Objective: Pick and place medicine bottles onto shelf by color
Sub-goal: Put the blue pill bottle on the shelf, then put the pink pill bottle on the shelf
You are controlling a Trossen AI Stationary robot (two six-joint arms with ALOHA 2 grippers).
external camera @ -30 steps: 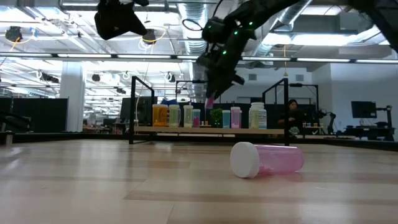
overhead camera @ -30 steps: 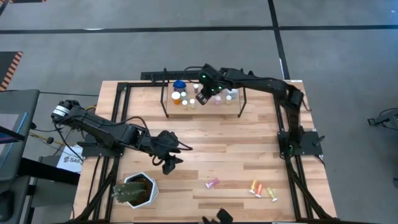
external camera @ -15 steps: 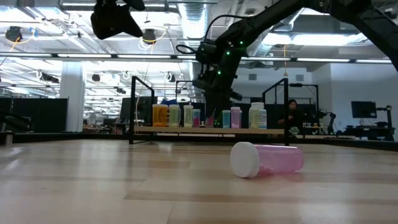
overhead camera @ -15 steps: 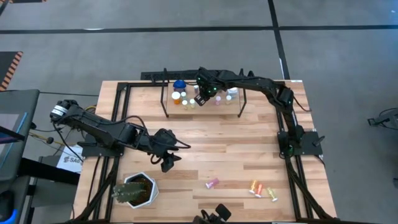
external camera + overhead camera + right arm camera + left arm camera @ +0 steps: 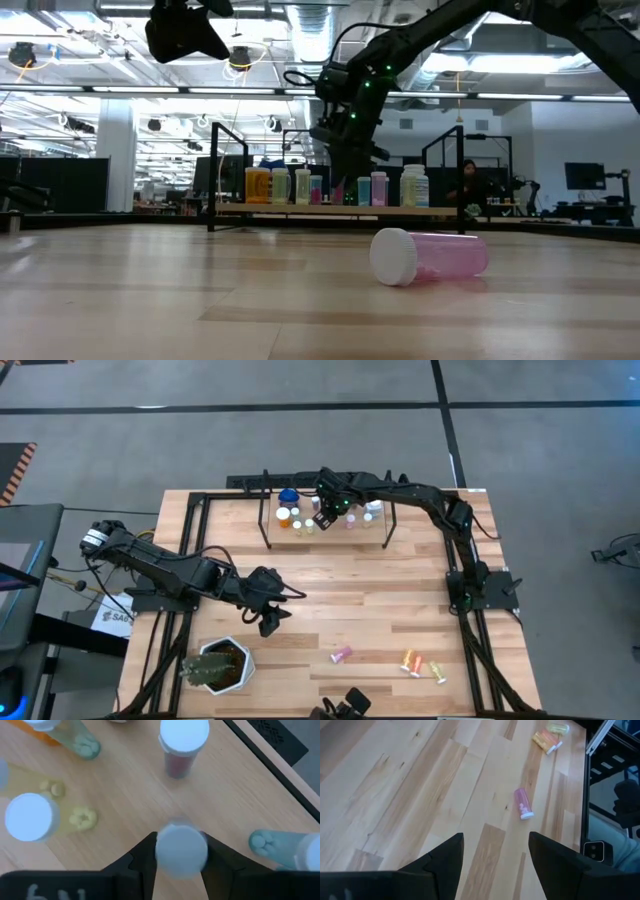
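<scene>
On the shelf [image 5: 330, 530], your right gripper [image 5: 181, 851] has loosened around an upright white-capped bottle [image 5: 181, 849]. Left gripper [image 5: 495, 851] is open above the table [image 5: 380, 610]. No labels readable.

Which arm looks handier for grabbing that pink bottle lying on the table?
Left, probably. The left gripper hovers with fingers open over the table's middle, the pink bottle nearby. The right gripper is away at the shelf.
</scene>
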